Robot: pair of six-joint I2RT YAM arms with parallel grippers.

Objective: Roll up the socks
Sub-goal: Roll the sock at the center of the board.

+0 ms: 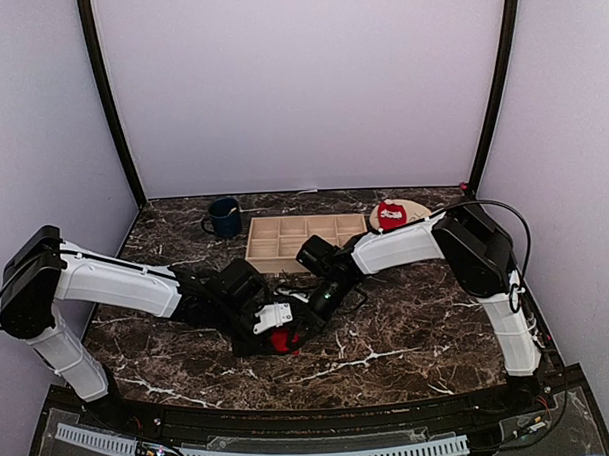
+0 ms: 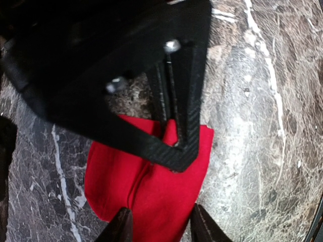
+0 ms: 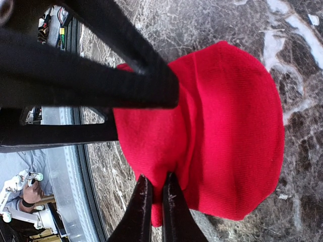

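Observation:
One red sock (image 1: 281, 340) lies bunched on the marble between both arms; it fills the left wrist view (image 2: 151, 196) and the right wrist view (image 3: 227, 131). My right gripper (image 3: 157, 199) is shut, pinching a fold at the sock's edge. My left gripper (image 2: 162, 227) stands open, its fingers (image 2: 121, 228) straddling the sock's near part, one tip over the fabric and the other at its edge. The right gripper's black frame (image 2: 176, 101) crosses over the sock. A second red sock (image 1: 390, 214) with white print sits on the tan plate (image 1: 416, 207).
A wooden compartment tray (image 1: 253, 252) stands behind the arms at the middle back. Left of it is a dark blue mug (image 1: 224, 218). The two arms meet close together near the table's centre front.

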